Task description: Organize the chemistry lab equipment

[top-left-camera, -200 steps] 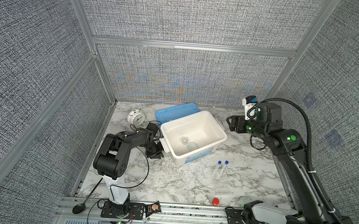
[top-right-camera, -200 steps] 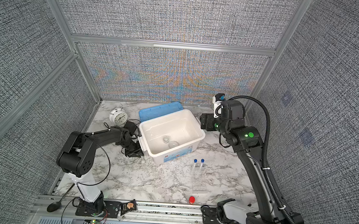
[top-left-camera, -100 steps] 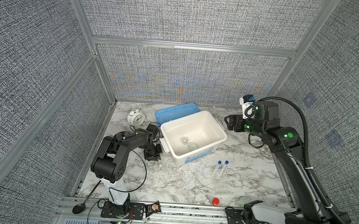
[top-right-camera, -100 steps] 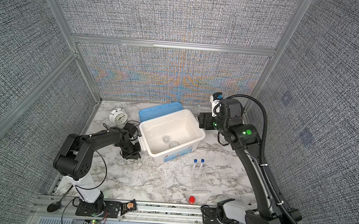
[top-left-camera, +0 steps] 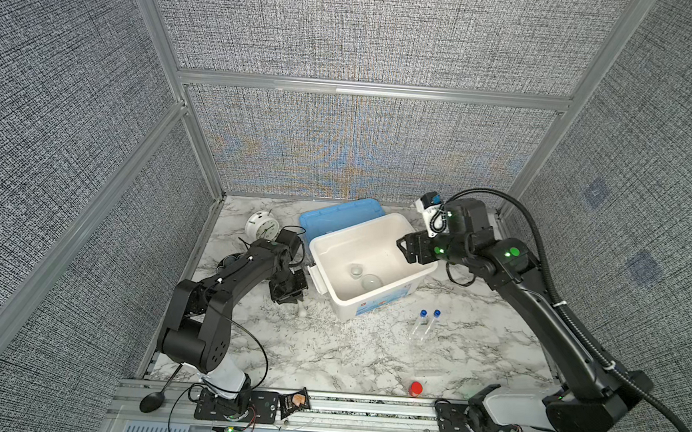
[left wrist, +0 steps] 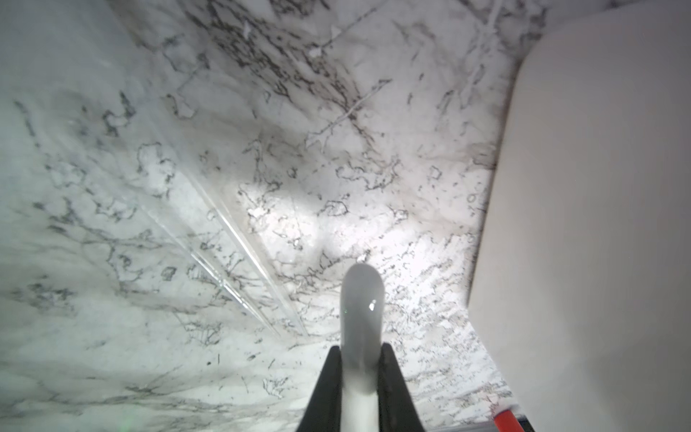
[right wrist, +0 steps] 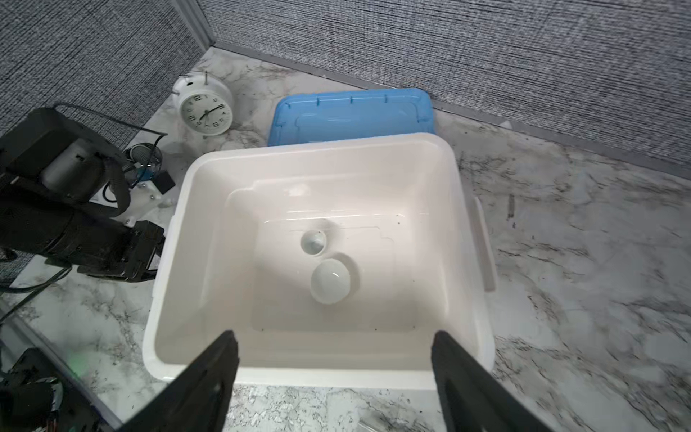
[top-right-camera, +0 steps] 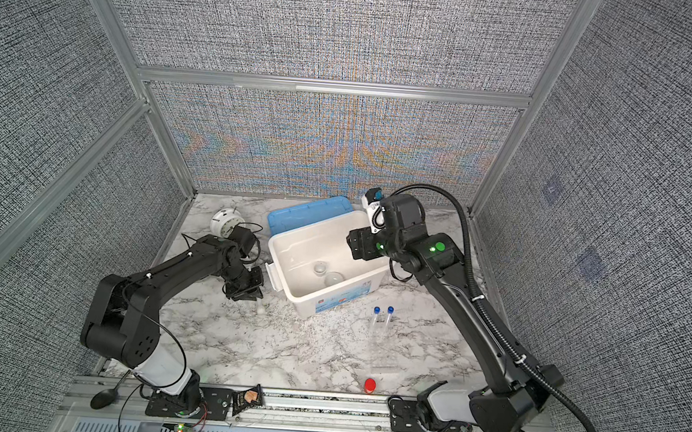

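My left gripper point(left wrist: 362, 349) is shut on the white pestle point(left wrist: 362, 318), whose rounded end sticks out past the fingertips, low over the marble. In both top views this gripper point(top-left-camera: 286, 294) point(top-right-camera: 244, 291) sits just left of the white bin point(top-left-camera: 371, 306). Two shallow white dishes point(right wrist: 315, 242) point(right wrist: 331, 281) lie on the bin floor. Two clear blue-capped tubes point(top-left-camera: 420, 324) point(top-left-camera: 432, 323) lie side by side on the table, right of the bin's front. My right gripper point(right wrist: 334, 348) point(top-left-camera: 406, 250) hangs open and empty over the bin's right rim.
A blue lid point(top-left-camera: 336, 216) lies behind the bin, with a white alarm clock point(top-left-camera: 262, 226) to its left. A red cap point(top-left-camera: 416, 388) sits near the front edge. A black snack packet point(top-left-camera: 293, 403) and a black spoon point(top-left-camera: 152, 401) rest on the front rail.
The right gripper has moved left, from beside the bin to over its right rim. The left gripper, still on the pestle, has drawn slightly away from the bin.
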Controlling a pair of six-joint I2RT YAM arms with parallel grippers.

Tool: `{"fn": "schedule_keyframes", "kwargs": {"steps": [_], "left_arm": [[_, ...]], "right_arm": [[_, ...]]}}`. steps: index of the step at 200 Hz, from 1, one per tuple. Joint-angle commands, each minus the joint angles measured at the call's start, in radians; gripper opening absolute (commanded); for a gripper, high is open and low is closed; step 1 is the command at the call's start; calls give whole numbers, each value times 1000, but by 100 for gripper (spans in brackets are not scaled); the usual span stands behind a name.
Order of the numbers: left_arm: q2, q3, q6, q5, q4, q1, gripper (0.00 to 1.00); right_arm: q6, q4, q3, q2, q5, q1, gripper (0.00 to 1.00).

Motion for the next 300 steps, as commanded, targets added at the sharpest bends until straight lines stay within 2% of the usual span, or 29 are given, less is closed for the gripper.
{"fn": "schedule_keyframes", "kwargs": {"steps": [1,31,61,81,106,135,166,196,221,264,300], "left_arm": [[-77,41,-6,39,-94,1,8],[-208,99,-9,42,-160,1,6],[-282,171,-2,65,-188,0,5],[-318,172,19,162,-81,1,4],[-321,220,-9,207,-35,0,3],[-313,230,-42,257,55,1,3],[-268,261,-40,301,45,-5,3],[-296,213,-69,320,130,-10,3],[-291,181,-99,385,162,-11,3],[-266,181,-126,422,211,-12,3],[-283,160,-153,435,277,-10,5]], "right_arm": [[77,3,11,29,-127,67,84],[281,106,-74,50,-291,160,84],[312,146,-45,108,-384,222,84],[323,167,-10,173,-457,249,81],[371,148,29,229,-474,265,78],[408,241,18,267,-543,280,77],[436,282,12,291,-544,287,75],[439,292,16,311,-517,274,74],[454,305,29,328,-506,261,67],[481,361,30,331,-477,256,40],[478,332,32,330,-459,251,29]]}}
